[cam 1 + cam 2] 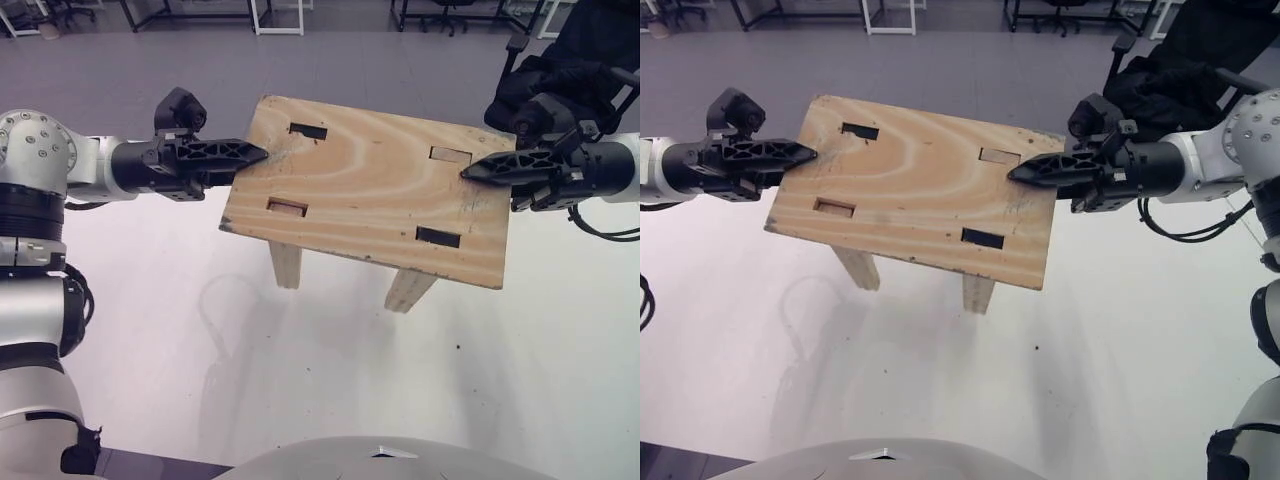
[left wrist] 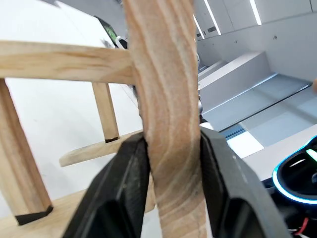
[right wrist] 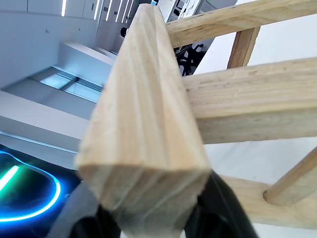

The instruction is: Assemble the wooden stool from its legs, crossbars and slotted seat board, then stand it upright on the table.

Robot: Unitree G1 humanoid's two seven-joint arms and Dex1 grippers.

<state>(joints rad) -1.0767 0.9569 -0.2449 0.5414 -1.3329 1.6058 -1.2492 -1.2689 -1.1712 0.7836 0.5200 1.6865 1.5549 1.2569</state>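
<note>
Shadow of the pale wooden stool falls on the white table nearest the robot. It lies apart from the two straight wooden legs that point down, so I judge the stool hangs just off the surface rather than standing on it. Above the legs, the rectangular plywood seat board faces up, slightly tilted.

The left end effector pinches one short edge and the right end effector the opposite one, each clamped across the board's thickness. Gripping both ends likely keeps the load balanced and leaves the legs free to meet the table.

Two slots show wood inside, while two other slots look dark. Pale wooden crossbars join the legs underneath. Grey floor lies beyond.
</note>
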